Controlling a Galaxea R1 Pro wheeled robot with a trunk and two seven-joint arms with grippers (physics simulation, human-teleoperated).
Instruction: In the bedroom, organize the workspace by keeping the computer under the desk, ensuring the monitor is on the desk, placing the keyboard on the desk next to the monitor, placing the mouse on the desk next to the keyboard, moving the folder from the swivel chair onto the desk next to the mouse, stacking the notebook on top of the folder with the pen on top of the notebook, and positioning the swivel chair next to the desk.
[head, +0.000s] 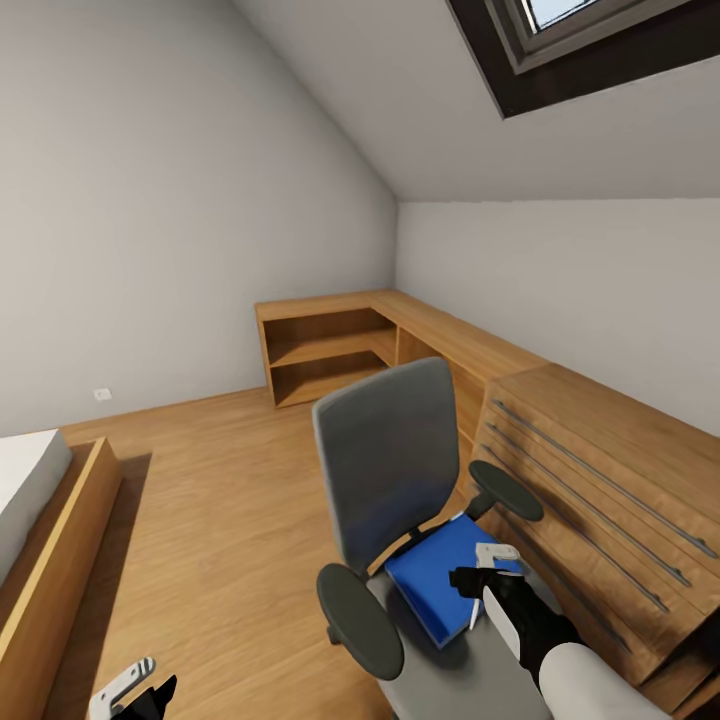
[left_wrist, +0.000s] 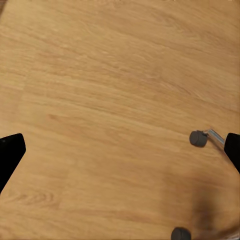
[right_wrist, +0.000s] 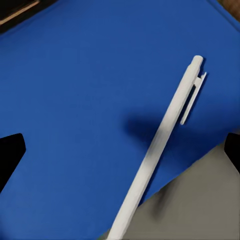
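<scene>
Pen (right_wrist: 159, 145) lies on blue folder (head: 440, 575) on swivel chair (head: 390, 480) seat, tip over folder edge. Right claw (head: 487, 578) released, 2 fingers straddling pen w/ gap each side. Judgement: centre on shaft, descend straight, pinch across; thin pen may roll. Left claw (head: 135, 690) released, idle near floor (left_wrist: 110, 90).

Bright, even light; soft shadows, sharp.

Swivel chair (head: 385, 480): matt grey cloth back, matt black plastic-looking armrests, shiny metal leg above the caster. Folder (head: 440, 575): smooth matt blue. Pen (right_wrist: 160, 150): smooth white plastic. Floor (head: 230, 520): light wood, visible grain, satin. Drawer unit (head: 600, 490): matching wood.
</scene>
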